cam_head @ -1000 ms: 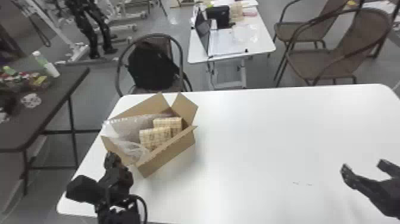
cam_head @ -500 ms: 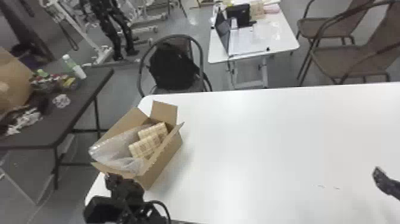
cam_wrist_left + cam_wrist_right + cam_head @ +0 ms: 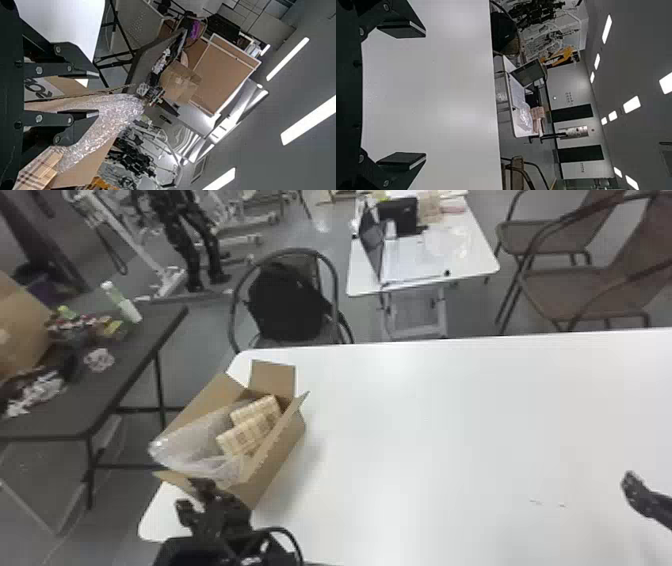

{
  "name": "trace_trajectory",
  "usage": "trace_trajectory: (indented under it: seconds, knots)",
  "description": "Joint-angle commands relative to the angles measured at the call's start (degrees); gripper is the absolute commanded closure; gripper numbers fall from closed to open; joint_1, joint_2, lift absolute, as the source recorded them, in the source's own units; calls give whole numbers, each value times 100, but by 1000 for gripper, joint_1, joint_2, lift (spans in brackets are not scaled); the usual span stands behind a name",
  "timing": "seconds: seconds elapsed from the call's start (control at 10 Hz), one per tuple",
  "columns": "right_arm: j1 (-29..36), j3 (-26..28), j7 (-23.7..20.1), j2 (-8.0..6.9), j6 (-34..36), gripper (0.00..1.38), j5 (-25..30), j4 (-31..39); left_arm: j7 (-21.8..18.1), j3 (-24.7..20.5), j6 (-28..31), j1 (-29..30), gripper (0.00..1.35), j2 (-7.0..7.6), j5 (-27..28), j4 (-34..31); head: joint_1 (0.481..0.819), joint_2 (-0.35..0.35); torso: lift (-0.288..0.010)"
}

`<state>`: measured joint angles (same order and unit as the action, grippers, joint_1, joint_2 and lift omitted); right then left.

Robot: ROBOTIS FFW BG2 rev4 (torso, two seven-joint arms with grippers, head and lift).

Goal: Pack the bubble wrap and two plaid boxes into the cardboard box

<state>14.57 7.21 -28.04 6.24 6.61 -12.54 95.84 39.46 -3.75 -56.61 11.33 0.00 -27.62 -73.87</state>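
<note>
Your right gripper has its fingers spread over the white counter; beyond, you see a laptop.

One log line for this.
bubble wrap, two plaid boxes: in cardboard box; flaps: open; left gripper: open, near box; right gripper: open

You see the cardboard box in matt brown paperboard. Your bubble wrap is glossy, bumpy clear plastic. Note the smooth white table, softly reflective, and matt black fingers.
</note>
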Motion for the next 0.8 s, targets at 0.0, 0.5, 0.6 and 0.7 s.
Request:
trace_trajectory:
  seconds: [0.0,0.5,0.6,0.7]
  knots:
    - [2,0,0,9,-2,197,24,22,0,111,-333,-26,45,-15,3,83,695,323,-71]
    - [292,0,510,-105,332,197,683,998,-1081,-451,1627,985,529,44,1690,-2043,695,283,-71]
    - [362,0,527,-123,288,197,823,1191,-1503,-328,2031,1205,529,0,1901,-2413,695,267,-71]
    - [441,0,510,-114,200,197,867,1270,-1854,-135,2233,1354,529,-15,1954,-2597,695,236,-71]
